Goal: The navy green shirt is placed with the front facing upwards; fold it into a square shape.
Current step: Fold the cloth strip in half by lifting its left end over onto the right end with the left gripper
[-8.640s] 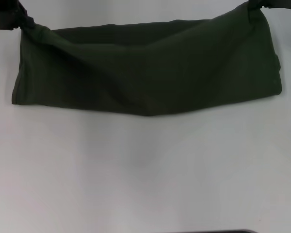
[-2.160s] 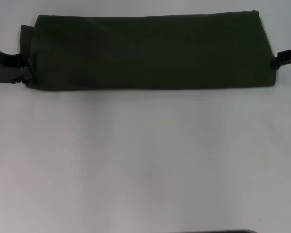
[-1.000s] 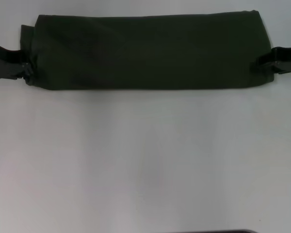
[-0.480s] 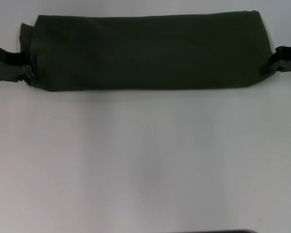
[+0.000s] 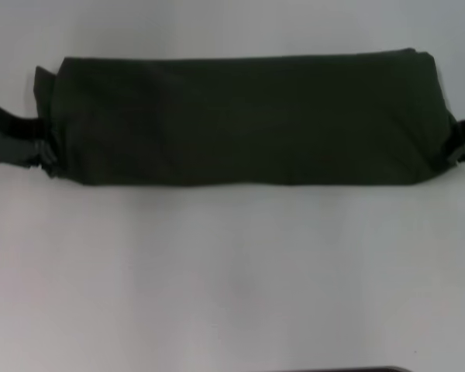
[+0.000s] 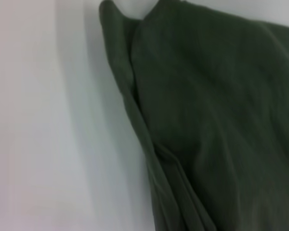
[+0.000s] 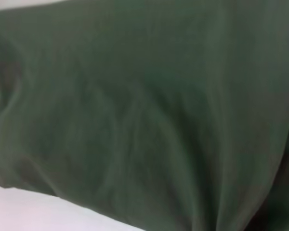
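Between left tool (image 5: 45,155) and right tool (image 5: 456,151): folded navy green shirt (image 5: 248,116).

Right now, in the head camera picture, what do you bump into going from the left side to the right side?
Left hand → navy green shirt, folded into a long band on the white table → right hand.

Left hand (image 5: 40,152): black, blocky, angular. Right hand (image 5: 459,149): black, angular, mostly out of frame.
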`<state>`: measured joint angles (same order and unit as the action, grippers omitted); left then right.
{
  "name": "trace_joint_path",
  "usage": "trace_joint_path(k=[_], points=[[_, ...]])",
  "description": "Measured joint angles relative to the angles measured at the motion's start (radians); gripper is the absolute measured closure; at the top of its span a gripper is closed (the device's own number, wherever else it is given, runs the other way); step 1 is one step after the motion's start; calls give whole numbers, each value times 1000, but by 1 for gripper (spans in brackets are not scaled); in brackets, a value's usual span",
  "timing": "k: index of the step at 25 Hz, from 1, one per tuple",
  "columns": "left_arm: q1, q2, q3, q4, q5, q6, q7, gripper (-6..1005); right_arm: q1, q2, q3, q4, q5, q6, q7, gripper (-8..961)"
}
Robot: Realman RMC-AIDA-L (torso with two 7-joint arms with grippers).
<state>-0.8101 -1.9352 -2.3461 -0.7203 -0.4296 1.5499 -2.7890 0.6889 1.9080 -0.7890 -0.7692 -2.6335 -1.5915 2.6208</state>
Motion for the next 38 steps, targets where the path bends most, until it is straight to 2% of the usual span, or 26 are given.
trace_joint_path(k=[3,9,14,20,38], points=[[47,-20,6,-85,24,122,0,940,-13,8,5,-34,-37,-50,0,943],[115,-43,22,-173,50,232,-5,940,-31,9,1,-47,-61,-124,0,943],[153,-56,23,-203,52,273,0,939,-33,18,-1,-43,-110,-159,-6,942],[167,-70,28,-210,69,307,3,941,-40,31,-8,-46,-140,-218,-10,942],[173,-72,23,-206,73,346,8,939,-33,44,-18,-45,-139,-215,-34,936]])
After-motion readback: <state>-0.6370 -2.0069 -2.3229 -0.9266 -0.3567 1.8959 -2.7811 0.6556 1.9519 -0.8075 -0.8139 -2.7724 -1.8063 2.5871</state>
